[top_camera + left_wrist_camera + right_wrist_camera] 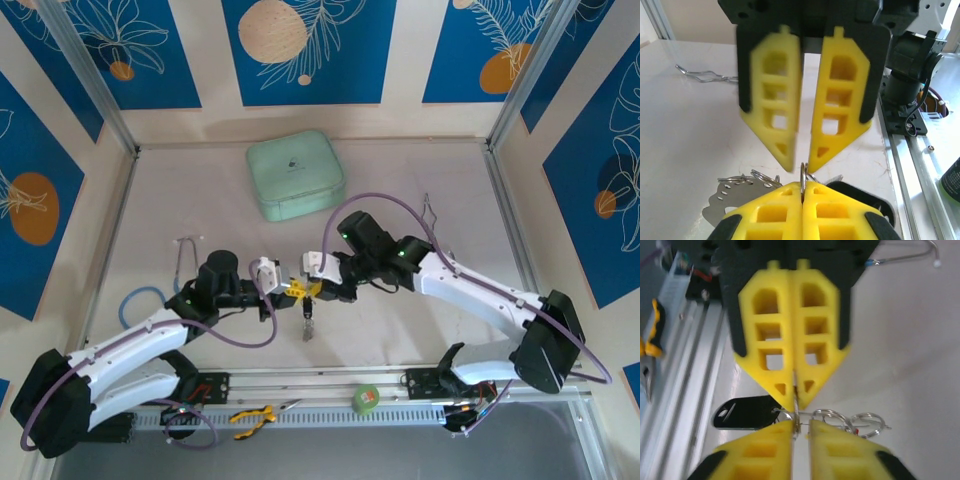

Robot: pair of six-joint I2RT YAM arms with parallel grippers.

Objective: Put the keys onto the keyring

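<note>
**A:** Where is the keyring?

**B:** Over the middle of the bench (400, 170), where the two arms meet tip to tip. The left gripper (802, 189) has its fingers pressed together on the thin silver keyring (803, 174). They pinch it edge-on, so the wire stands upright between them.

**A:** And the other side?

**B:** The right gripper (801, 161) faces it with its fingers slightly spread, leaving a narrow gap. The wire passes beside one finger, but I wouldn't call that a grip.

**A:** The keys?

**B:** The black-headed key (742, 412) sits just below the fingertips, next to a cluster of small silver rings (845, 419). I can't tell whether the key is already threaded on, or whether the bunch touches the bench.

**A:** Why hold it like that?

**B:** My guess is that one side anchors the ring firmly. That leaves the other free to let go, take a new hold and work a key along the wire.
</note>
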